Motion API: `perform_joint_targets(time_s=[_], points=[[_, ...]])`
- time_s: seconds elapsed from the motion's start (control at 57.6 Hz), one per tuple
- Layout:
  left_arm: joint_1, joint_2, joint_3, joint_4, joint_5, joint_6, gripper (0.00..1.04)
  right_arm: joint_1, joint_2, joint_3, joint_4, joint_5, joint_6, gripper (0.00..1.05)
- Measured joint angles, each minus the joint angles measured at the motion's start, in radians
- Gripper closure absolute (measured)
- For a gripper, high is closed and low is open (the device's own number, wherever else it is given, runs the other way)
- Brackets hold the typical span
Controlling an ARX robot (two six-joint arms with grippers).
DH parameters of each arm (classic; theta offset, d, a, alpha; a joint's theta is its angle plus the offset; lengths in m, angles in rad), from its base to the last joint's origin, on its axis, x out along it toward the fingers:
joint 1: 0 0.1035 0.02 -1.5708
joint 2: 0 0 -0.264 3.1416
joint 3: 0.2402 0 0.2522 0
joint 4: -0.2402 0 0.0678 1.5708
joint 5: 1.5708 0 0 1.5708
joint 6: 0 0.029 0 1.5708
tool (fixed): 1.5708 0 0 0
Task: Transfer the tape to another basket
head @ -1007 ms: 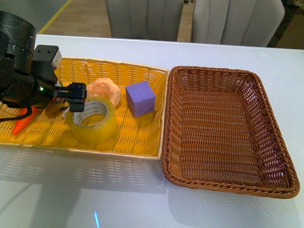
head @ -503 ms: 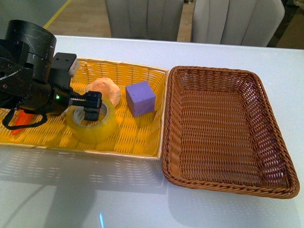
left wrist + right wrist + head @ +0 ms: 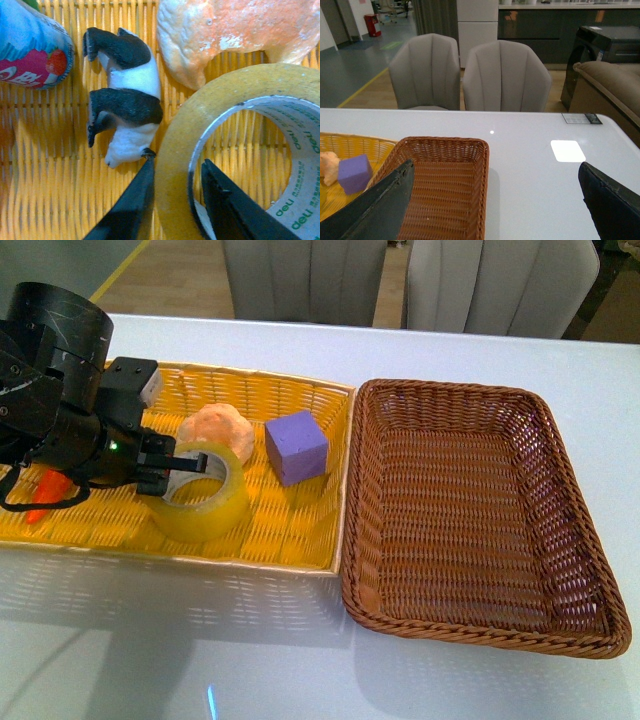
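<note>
The yellowish tape roll (image 3: 205,495) lies in the bright yellow basket (image 3: 290,540), slightly tilted. My left gripper (image 3: 178,468) is shut on the roll's left wall, one finger inside the core and one outside. The left wrist view shows this grip (image 3: 175,200) on the tape (image 3: 200,110) with its white printed core. The dark brown wicker basket (image 3: 455,400) stands right of the yellow one and holds nothing; it also shows in the right wrist view (image 3: 440,145). My right gripper (image 3: 495,200) is open, above the table beside the brown basket.
In the yellow basket lie a purple cube (image 3: 296,446), an orange-white lump (image 3: 216,426), an orange carrot-like thing (image 3: 45,495), a black-and-white panda figure (image 3: 125,95) and a printed round container. Grey chairs (image 3: 400,280) stand behind the white table.
My left gripper moved right over the tape, lowered, and closed on the roll's left wall. The roll has tilted a little.
</note>
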Motion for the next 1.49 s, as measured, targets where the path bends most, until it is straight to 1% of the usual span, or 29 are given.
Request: perform_joint_targets(time_s=[0.052, 0.26, 0.503, 0.625, 0.833, 1.093, 1.249, 1.492], points=[[0.001, 0.000, 0.000, 0.000, 0.001, 0.000, 0.90, 0.000, 0.000, 0.000, 0.000, 0.000, 0.000, 0.09], [0.000, -0.032, -0.026, 0.020, 0.005, -0.006, 0.90, 0.000, 0.000, 0.000, 0.000, 0.000, 0.000, 0.09], [-0.019, -0.180, -0.058, 0.029, 0.015, -0.019, 0.90, 0.000, 0.000, 0.000, 0.000, 0.000, 0.000, 0.09], [-0.067, -0.262, -0.055, 0.016, 0.016, -0.019, 0.90, 0.000, 0.000, 0.000, 0.000, 0.000, 0.000, 0.09], [-0.171, -0.272, 0.004, -0.037, 0.021, -0.021, 0.90, 0.000, 0.000, 0.000, 0.000, 0.000, 0.000, 0.09], [-0.309, -0.209, 0.145, -0.105, 0.038, -0.028, 0.90, 0.000, 0.000, 0.000, 0.000, 0.000, 0.000, 0.09], [-0.383, -0.156, 0.185, -0.129, 0.053, -0.028, 0.90, 0.000, 0.000, 0.000, 0.000, 0.000, 0.000, 0.09], [-0.462, -0.073, 0.242, -0.155, 0.069, -0.031, 0.90, 0.000, 0.000, 0.000, 0.000, 0.000, 0.000, 0.09]])
